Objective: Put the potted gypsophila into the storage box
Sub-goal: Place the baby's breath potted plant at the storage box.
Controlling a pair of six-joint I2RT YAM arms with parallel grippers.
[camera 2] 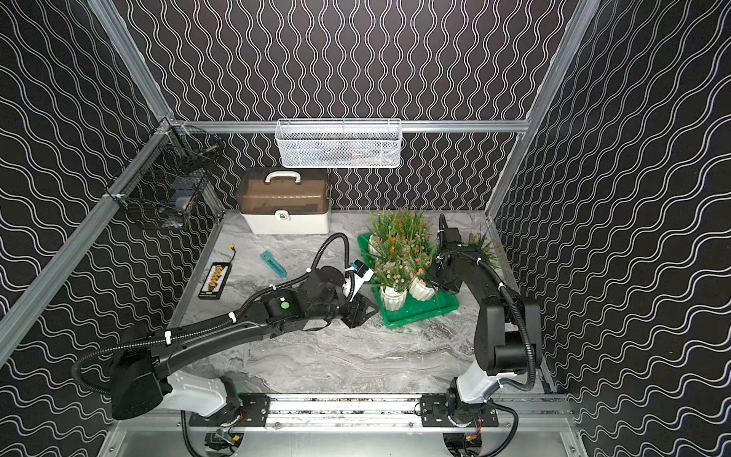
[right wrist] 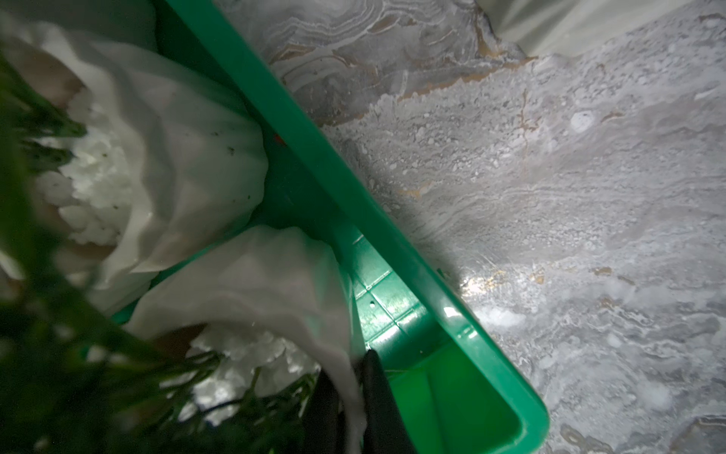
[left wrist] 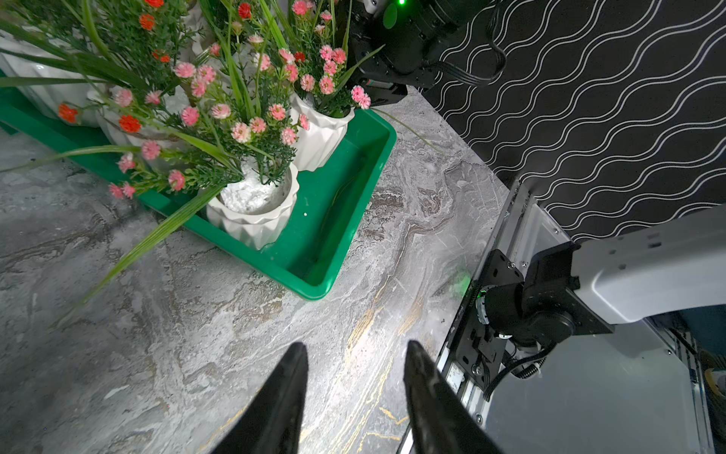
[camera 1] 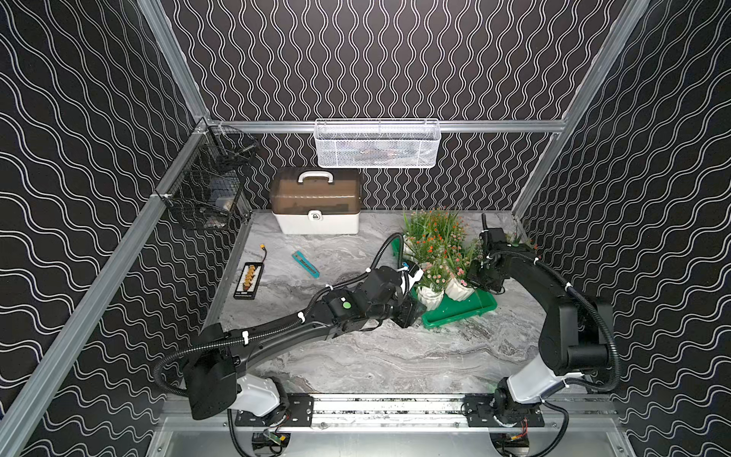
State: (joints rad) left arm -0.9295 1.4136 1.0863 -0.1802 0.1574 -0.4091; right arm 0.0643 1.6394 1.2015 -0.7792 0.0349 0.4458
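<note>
I found the right gripper (right wrist: 351, 369) clamped tight on the rim of a white flowerpot (right wrist: 255, 283), with one finger inside the rim and one outside. The pot sat inside the green tray (right wrist: 451, 393), close to one of its corners. The left gripper (left wrist: 355, 350) hung over the bare table (left wrist: 157, 353) just left of the tray's near end, its fingers a little apart and holding nothing. The other flowerpots (camera 1: 430, 297) stood crowded in that same tray at the far right of the table, and one more plant (camera 2: 484, 247) showed right of the right arm, its pot hidden from me.
</note>
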